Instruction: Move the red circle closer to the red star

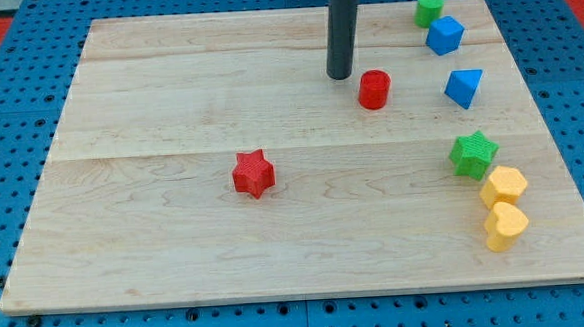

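Observation:
The red circle [373, 89] is a short red cylinder on the wooden board [176, 240], right of centre near the view's top. The red star [253, 174] lies near the board's middle, below and to the left of the circle. My tip [340, 76] is the lower end of a dark rod that comes down from the view's top. It stands just left of the red circle and slightly above it, close to it with a small gap.
Along the view's right side sit a green cylinder [428, 9], a blue cube [445, 35], a blue triangular block [464, 87], a green star [473, 155], a yellow hexagon [504, 186] and a yellow heart [505, 225].

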